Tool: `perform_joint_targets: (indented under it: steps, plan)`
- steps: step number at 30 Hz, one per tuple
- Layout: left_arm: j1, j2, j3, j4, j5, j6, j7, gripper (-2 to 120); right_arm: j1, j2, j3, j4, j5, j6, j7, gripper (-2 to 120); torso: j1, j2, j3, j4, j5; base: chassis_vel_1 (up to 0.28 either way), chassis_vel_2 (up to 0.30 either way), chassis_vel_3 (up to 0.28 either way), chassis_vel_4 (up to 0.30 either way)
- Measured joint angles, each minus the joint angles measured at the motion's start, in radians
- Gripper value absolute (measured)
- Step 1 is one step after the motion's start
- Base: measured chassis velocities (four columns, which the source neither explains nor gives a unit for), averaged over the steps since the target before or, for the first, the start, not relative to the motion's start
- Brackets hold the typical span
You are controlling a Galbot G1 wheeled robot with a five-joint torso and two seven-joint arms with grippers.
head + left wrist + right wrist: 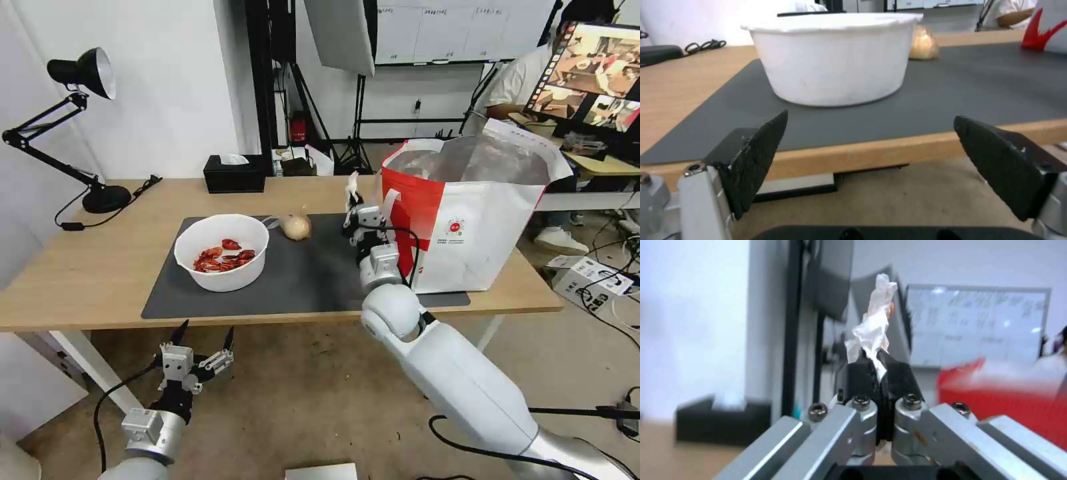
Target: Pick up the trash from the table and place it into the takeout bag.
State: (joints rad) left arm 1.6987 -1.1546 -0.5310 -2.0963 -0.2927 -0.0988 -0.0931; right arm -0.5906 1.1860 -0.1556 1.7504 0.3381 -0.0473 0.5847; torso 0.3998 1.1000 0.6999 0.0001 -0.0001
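My right gripper (352,198) is raised over the dark mat (313,273), just left of the takeout bag (467,220), and is shut on a crumpled white tissue (351,183). In the right wrist view the tissue (872,327) sticks up from between the closed black pads (898,375), with the red bag (1009,400) behind. A white bowl (221,251) of red crayfish shells and a small beige knotted lump (297,226) sit on the mat. My left gripper (204,333) is open just in front of the table's front edge (200,320), facing the bowl (831,60) and the lump (923,43).
A black tissue box (234,173) stands at the back of the table and a black desk lamp (80,133) at the far left. A person sits at a monitor (593,73) behind the bag. The floor under the table is open.
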Motion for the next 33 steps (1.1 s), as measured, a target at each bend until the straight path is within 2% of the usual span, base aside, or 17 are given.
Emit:
perform_joint_targets:
  steps: [5, 8, 12, 21, 24, 25, 27, 28, 31, 33]
  plan:
    - [-0.001, -0.001, -0.006, -0.008, -0.006, 0.005, -0.001, 100, 0.065, -0.022, 0.024, 0.028, 0.014, -0.014, 0.046, 0, 0.0, 0.0, 0.0, -0.0001, 0.0001, 0.0, 0.0, 0.0, 0.0]
    - [0.004, -0.007, -0.007, -0.008, -0.004, 0.005, -0.001, 100, 0.134, -0.059, 0.035, 0.059, 0.147, -0.096, 0.156, 0, 0.0, 0.0, 0.0, -0.0001, 0.0001, 0.0, 0.0, 0.0, 0.0]
    - [0.005, -0.01, -0.008, -0.004, -0.002, 0.005, -0.001, 100, 0.178, -0.095, 0.049, 0.058, 0.244, -0.148, 0.232, 0, 0.0, 0.0, 0.0, -0.0001, 0.0002, 0.0, 0.0, 0.0, 0.0]
    - [0.01, -0.008, -0.01, 0.001, -0.002, 0.002, -0.001, 100, 0.197, -0.144, 0.064, 0.043, 0.321, -0.218, 0.276, 3, 0.0, 0.0, 0.0, -0.0002, 0.0002, 0.0, 0.0, 0.0, 0.0]
    - [0.014, -0.008, -0.01, 0.001, -0.002, 0.001, -0.001, 100, 0.19, -0.148, 0.065, 0.044, 0.331, -0.242, 0.277, 16, 0.0, 0.0, 0.0, -0.0001, 0.0002, 0.0, 0.0, 0.0, 0.0]
    - [0.014, -0.008, -0.01, 0.001, -0.002, 0.001, -0.001, 100, 0.19, -0.148, 0.065, 0.044, 0.331, -0.242, 0.277, 16, 0.0, 0.0, 0.0, -0.0001, 0.0002, 0.0, 0.0, 0.0, 0.0]
    - [0.018, -0.006, -0.011, -0.004, -0.002, 0.001, 0.0, 100, 0.188, -0.151, 0.068, 0.046, 0.337, -0.253, 0.277, 28, 0.0, 0.0, 0.0, -0.0001, 0.0002, 0.0, 0.0, 0.0, 0.0]
    - [0.018, -0.006, -0.011, -0.004, -0.002, 0.001, 0.0, 100, 0.188, -0.151, 0.068, 0.046, 0.337, -0.253, 0.277, 28, 0.0, 0.0, 0.0, -0.0001, 0.0002, 0.0, 0.0, 0.0, 0.0]
    - [0.023, -0.003, -0.018, -0.011, -0.003, 0.0, 0.0, 100, 0.188, -0.154, 0.069, 0.046, 0.341, -0.26, 0.275, 42, 0.0, 0.0, 0.0, -0.0002, 0.0002, 0.0, 0.0, 0.0, 0.0]
    - [0.023, -0.002, -0.019, -0.013, -0.003, 0.0, 0.0, 100, 0.189, -0.154, 0.069, 0.046, 0.345, -0.26, 0.275, 45, 0.0, 0.0, 0.0, -0.0001, 0.0001, 0.0, 0.0, 0.0, 0.0]
